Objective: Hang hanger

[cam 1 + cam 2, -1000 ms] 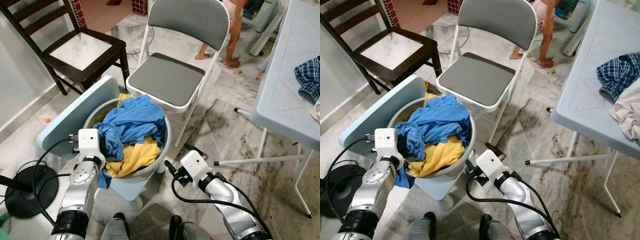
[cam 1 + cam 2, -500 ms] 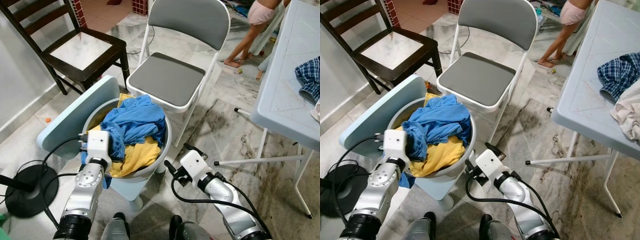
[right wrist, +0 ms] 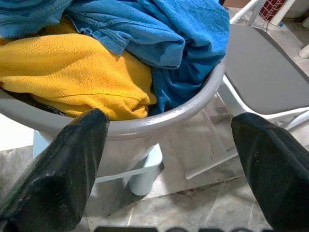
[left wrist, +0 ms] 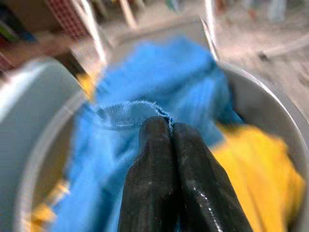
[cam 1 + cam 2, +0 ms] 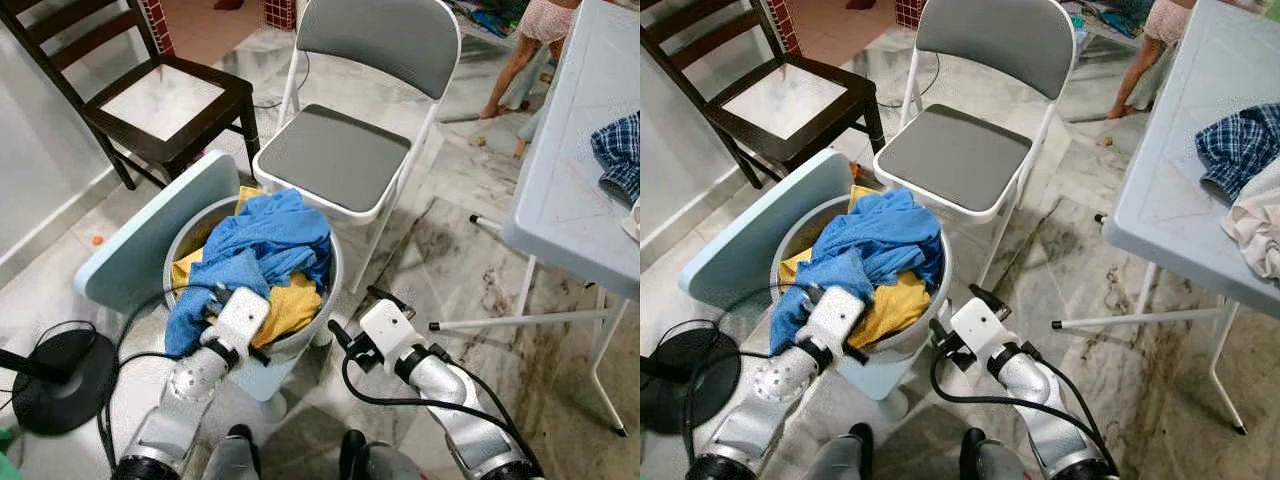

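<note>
A grey round basket (image 5: 328, 292) holds a blue garment (image 5: 270, 235) on top of a yellow one (image 5: 292, 306). My left gripper (image 4: 164, 126) is shut on a hemmed edge of the blue garment (image 4: 145, 87). It is at the basket's near left rim, and blue cloth (image 5: 200, 300) hangs over the rim beside the wrist. My right gripper (image 3: 164, 145) is open, low at the basket's near right side, with its fingers (image 3: 63, 169) spread wide and nothing between them. In the eye views that gripper (image 5: 362, 318) is just outside the rim.
A grey folding chair (image 5: 335, 160) stands right behind the basket, and a dark wooden chair (image 5: 160, 100) is at the back left. A light blue panel (image 5: 150, 235) leans against the basket's left. A pale table (image 5: 580, 160) carries plaid cloth (image 5: 620, 150). A black stand base (image 5: 55, 380) lies left. A person's legs (image 5: 520, 60) are far right.
My left gripper has moved right and nearer along the basket's front rim, dragging blue cloth with it. The person at the back has stepped further right. The right arm has stayed still.
</note>
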Available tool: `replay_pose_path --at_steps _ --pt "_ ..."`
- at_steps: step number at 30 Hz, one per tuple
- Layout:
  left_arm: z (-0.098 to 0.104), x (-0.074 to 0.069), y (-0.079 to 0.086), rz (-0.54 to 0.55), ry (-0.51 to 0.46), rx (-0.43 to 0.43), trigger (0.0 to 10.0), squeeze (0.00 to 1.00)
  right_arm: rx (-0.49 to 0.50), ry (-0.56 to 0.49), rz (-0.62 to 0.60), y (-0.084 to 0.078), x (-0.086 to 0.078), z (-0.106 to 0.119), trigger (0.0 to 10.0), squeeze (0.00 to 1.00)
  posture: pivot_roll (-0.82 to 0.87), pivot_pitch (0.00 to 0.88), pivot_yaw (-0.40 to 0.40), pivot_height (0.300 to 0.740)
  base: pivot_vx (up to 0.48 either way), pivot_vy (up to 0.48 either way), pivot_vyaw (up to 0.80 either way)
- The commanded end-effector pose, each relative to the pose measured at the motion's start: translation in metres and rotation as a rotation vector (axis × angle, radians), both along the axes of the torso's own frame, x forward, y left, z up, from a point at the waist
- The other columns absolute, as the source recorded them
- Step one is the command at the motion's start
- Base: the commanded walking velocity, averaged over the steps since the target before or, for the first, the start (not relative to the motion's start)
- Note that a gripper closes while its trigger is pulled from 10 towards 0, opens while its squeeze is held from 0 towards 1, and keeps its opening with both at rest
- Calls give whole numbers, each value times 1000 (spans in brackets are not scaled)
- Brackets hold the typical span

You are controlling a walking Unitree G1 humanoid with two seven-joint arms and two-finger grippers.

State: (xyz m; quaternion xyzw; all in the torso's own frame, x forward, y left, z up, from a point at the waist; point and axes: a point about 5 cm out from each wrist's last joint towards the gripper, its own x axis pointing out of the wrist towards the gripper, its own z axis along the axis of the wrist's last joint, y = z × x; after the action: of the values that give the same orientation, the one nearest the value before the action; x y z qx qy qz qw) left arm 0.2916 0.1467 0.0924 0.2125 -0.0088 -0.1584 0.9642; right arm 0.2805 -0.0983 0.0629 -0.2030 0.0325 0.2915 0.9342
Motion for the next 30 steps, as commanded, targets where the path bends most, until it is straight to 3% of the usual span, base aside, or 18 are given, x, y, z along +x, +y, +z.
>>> replay_pose_path --at_steps 1,3,4,5,6,11,13,15,18,22,26,30 --pt "3 -6 4 24 -49 3 10000 0 -8 27 -5 -2 -3 -7 10000 0 185 259 -24 740 0 0 0" --pt "5 -10 3 7 -77 12 10000 8 -8 28 -4 -1 -3 -7 10000 0 188 261 -24 740 0 0 0" --pt "6 -12 3 0 -87 13 10000 145 -7 28 -3 -1 -3 -7 10000 0 191 262 -24 740 0 0 0" --pt "7 -14 2 -7 -93 8 10000 702 -7 27 -3 -1 -3 -7 10000 0 191 262 -24 740 0 0 0" --pt "7 -16 1 -12 -99 4 10000 1000 -6 27 -2 0 -3 -7 10000 0 191 262 -23 740 0 0 0" --pt "11 -27 -5 -98 -135 -34 10000 1000 -6 30 2 1 -4 -7 10000 0 198 266 -24 740 0 0 0" --pt "9 -35 -14 -210 -115 -34 10000 1000 -6 33 5 1 -4 -8 10000 0 204 267 -25 740 0 0 0" --pt "7 -37 -16 -228 -88 -54 10000 1000 -6 34 7 2 -4 -8 10000 0 206 266 -24 740 0 0 0" --pt "8 -36 -12 -197 -104 -38 10000 1000 -6 33 10 3 -3 -8 10000 0 206 265 -23 740 0 0 0" --pt "25 -30 7 -67 -202 -51 10000 1000 -6 31 12 4 -2 -8 10000 0 212 265 -22 740 0 0 0" --pt "17 -37 29 -17 -173 1 10000 1000 -9 36 16 4 -3 -10 10000 0 220 264 -19 740 0 0 0" --pt "11 -42 38 -5 -152 30 10000 1000 -9 38 18 5 -3 -10 10000 0 226 266 -16 740 0 0 0"
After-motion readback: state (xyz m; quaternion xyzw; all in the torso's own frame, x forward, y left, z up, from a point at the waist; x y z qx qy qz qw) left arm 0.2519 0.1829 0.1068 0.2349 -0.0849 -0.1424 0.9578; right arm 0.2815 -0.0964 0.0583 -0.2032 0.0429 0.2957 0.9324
